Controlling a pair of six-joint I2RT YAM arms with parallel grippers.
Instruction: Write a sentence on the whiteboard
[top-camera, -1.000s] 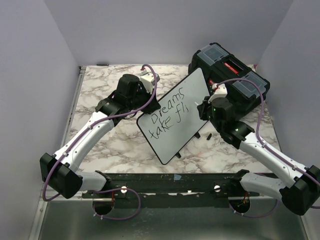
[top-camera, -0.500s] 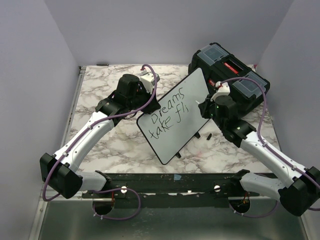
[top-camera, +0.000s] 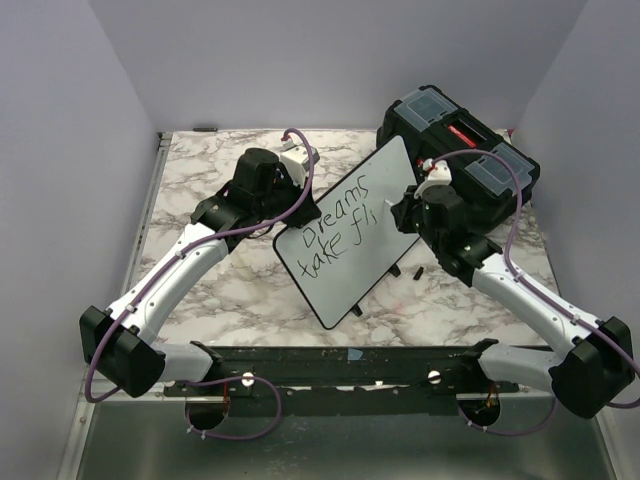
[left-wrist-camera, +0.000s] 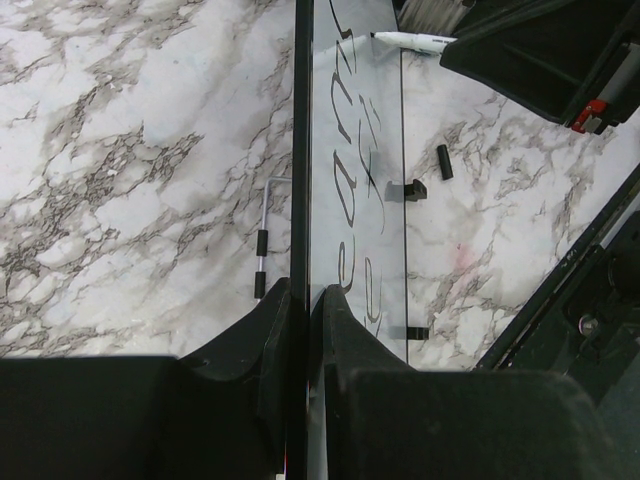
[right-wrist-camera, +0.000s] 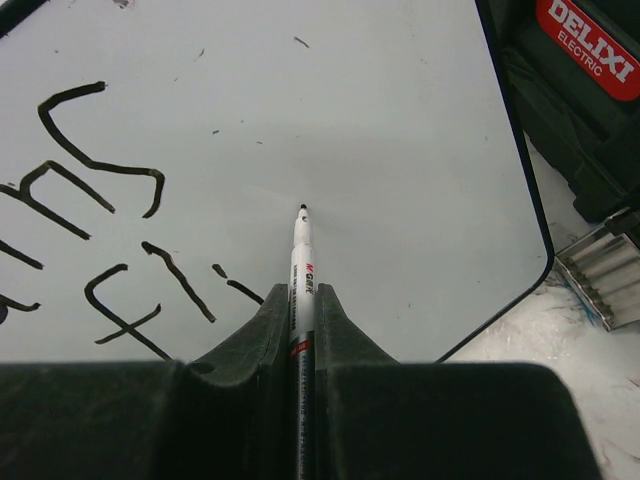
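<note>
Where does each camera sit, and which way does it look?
Top external: high behind the arms, looking down at the table; the left arm and right arm show whole.
Left wrist: on the left arm, looking along the whiteboard edge-on; the left gripper clamps its rim.
Right wrist: on the right arm, facing the board's written side; the right gripper holds the marker.
Shared: both wrist views show the whiteboard and marker.
</note>
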